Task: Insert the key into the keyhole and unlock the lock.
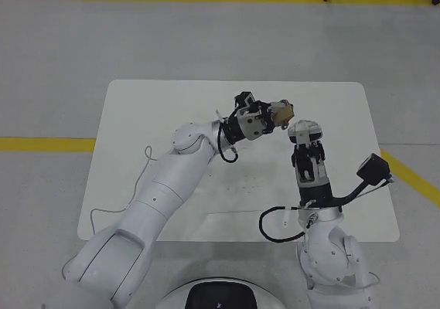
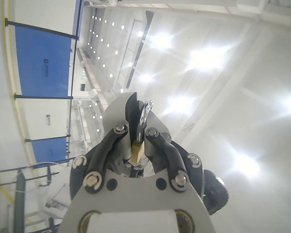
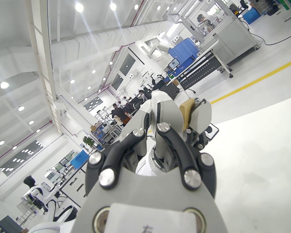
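Brass lock (image 1: 284, 112): clamped in left gripper (image 1: 279, 115), over table (image 1: 165, 108).
Left wrist: alone showed silver piece (image 2: 145, 112) between the pads.
Right gripper (image 1: 306, 128): just beside lock, fingers together.
Right wrist: showed lock's brass side.

White table (image 1: 165, 100) on grey floor (image 1: 34, 62); yellow floor line (image 1: 26, 144) either side of table; blue wall panels (image 2: 42, 66).

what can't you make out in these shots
- Keyhole: left wrist view, fingers of the left claw cover most of the brass lock.
- Silver piece in that claw: edge-on, key or shackle unclear.
- Key: top view, too small at the right claw to tell if held.
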Motion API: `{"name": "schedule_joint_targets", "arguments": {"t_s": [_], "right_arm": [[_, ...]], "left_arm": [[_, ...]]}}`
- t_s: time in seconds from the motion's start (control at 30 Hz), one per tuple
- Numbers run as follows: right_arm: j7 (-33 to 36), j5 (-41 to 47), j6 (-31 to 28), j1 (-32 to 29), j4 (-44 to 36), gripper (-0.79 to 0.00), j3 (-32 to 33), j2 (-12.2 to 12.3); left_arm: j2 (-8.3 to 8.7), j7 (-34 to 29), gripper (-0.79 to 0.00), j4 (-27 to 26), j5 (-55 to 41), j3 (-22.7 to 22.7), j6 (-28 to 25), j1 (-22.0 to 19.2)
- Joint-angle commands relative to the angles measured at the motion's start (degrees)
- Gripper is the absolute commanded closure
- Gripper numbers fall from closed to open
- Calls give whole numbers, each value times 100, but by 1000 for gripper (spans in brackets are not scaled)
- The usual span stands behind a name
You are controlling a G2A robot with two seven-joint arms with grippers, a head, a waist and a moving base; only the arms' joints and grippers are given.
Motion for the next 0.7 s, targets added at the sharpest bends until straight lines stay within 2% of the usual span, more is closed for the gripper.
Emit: {"name": "schedule_joint_targets", "arguments": {"t_s": [0.0,0.07,0.3,0.37,0.4,0.43,0.47,0.5,0.53,0.57,0.67], "right_arm": [[-7,51,87,-31,16,-785,74,1],[-7,51,87,-31,16,-785,74,1],[-7,51,87,-31,16,-785,74,1],[19,90,81,-34,14,-785,63,1],[93,269,52,-62,5,-727,24,-1],[180,520,37,-91,-20,-594,18,-3],[301,780,46,-120,-31,-366,31,-2],[444,1041,74,-136,-43,-277,56,-1],[630,1384,118,-146,-55,-228,76,-1],[780,1660,155,-132,-57,-129,122,2],[1194,2440,142,-27,40,-95,220,8]], "left_arm": [[19,3,0,-52,345,24,-512,-16],[49,137,0,-87,849,56,-1091,-47],[53,158,0,-88,909,62,-1153,-45],[72,385,0,-256,991,15,-1248,41],[91,491,0,-371,1079,-19,-1332,87],[114,617,0,-476,1197,-65,-1480,136],[133,713,0,-589,1280,-109,-1605,190],[147,768,0,-702,1292,-149,-1678,255],[162,837,0,-817,1302,-202,-1801,318],[174,871,0,-912,1317,-232,-1864,378],[190,848,0,-1092,1176,-269,-1724,516]]}}
